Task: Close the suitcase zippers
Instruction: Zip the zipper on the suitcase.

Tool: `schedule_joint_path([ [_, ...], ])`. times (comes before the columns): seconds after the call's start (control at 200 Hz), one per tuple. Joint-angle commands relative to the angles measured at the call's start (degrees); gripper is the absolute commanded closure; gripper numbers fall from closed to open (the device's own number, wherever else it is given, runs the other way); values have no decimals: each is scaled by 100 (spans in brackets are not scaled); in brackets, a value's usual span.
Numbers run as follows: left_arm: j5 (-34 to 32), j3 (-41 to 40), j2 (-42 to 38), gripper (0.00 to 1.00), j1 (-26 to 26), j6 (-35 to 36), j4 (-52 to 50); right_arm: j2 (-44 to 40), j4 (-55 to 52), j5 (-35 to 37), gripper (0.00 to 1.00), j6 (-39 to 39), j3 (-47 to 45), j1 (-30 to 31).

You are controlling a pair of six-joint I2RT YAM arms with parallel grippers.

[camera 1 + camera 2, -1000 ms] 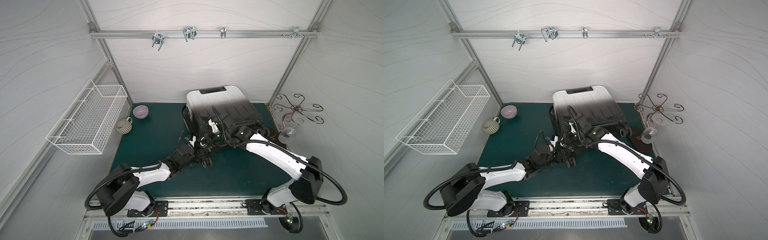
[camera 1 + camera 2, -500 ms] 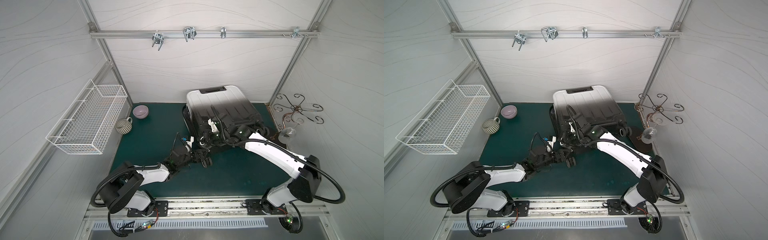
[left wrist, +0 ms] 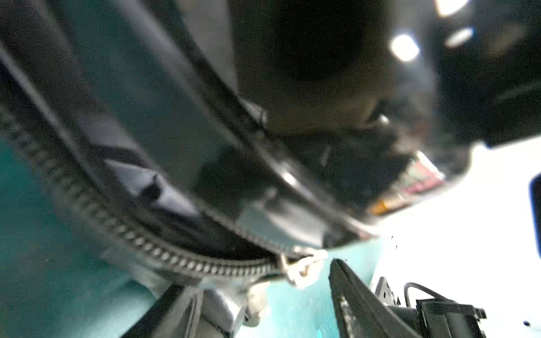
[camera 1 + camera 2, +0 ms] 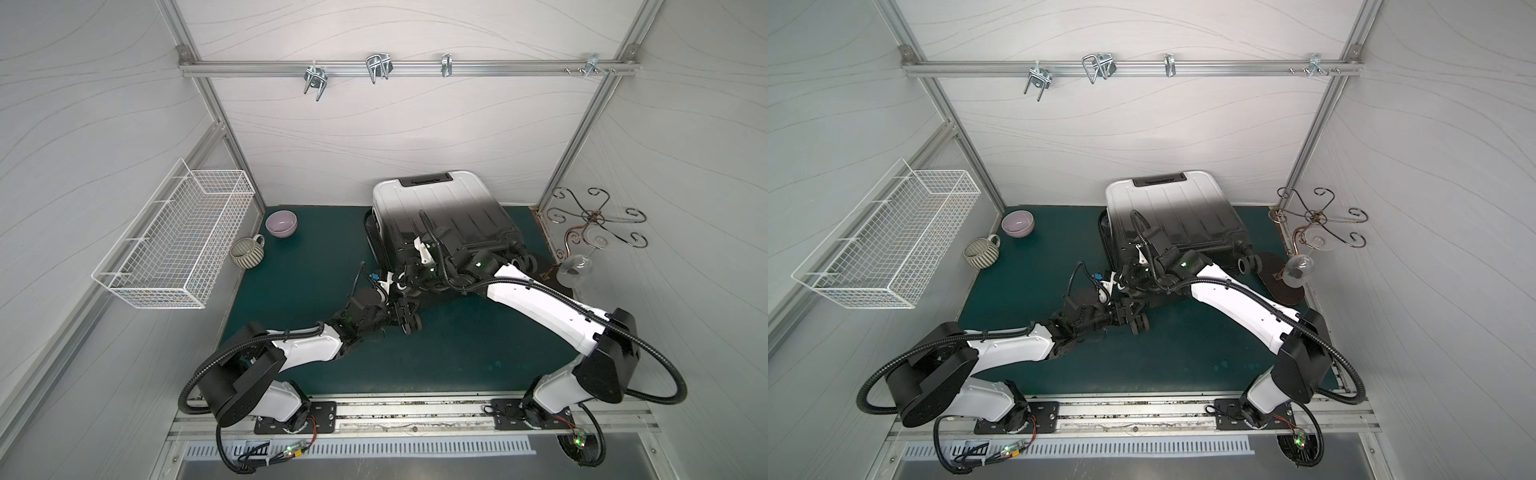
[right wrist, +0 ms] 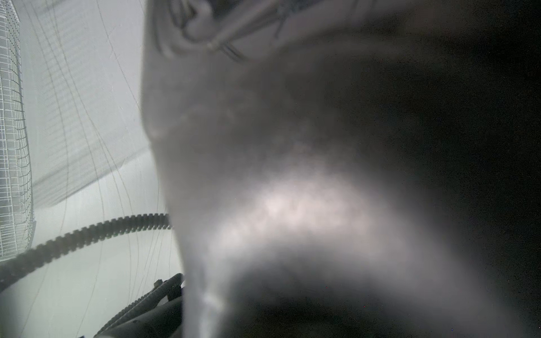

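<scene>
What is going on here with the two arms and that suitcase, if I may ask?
Two robot arms are closing the suitcase on the green mat, both working at its near corner. The left gripper has its fingers apart with a silvery zipper pull between them, not pinched. Beyond the pull the zipper track gapes open, showing grey lining. The right gripper is against the black end of the shell; its jaws are hidden. The zipping is unfinished.

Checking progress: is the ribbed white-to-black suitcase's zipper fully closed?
No: the left wrist view shows the black zipper track parted up to its silvery metal pull, grey lining showing between.
</scene>
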Motion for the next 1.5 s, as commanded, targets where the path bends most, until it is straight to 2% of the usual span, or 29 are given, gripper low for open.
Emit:
schedule_joint_path([
  [0.0, -610, 280, -230, 31, 53, 224, -156, 55, -390, -1328, 100, 904, 127, 197],
  [0.16, -471, 451, -164, 33, 82, 309, -208, 111, -338, -1356, 100, 930, 131, 223],
  [0.3, -598, 555, -62, 40, 108, 332, -283, 91, -351, -1338, 100, 933, 131, 241],
  [0.455, -714, 660, -66, 42, 156, 416, -395, 74, -355, -1328, 100, 930, 86, 241],
  [0.595, -831, 721, -45, 49, 176, 472, -377, 92, -339, -1337, 100, 939, 87, 241],
  [0.66, -893, 737, -18, 55, 177, 527, -345, 102, -339, -1337, 100, 939, 85, 246],
  [0.941, -1720, 717, -274, 100, 178, 676, -392, -16, -381, -1209, 100, 1001, -154, 189],
  [1.096, -1840, 612, -586, 100, 180, 713, -355, -103, -353, -1146, 100, 1072, -318, 141],
  [1.261, -2080, 654, -968, 100, 209, 942, -793, -161, -342, -1121, 100, 1081, -491, 92],
  [1.496, -2514, 1306, -846, 100, 447, 1392, -2681, -291, -811, -800, 100, 861, -525, 40],
])
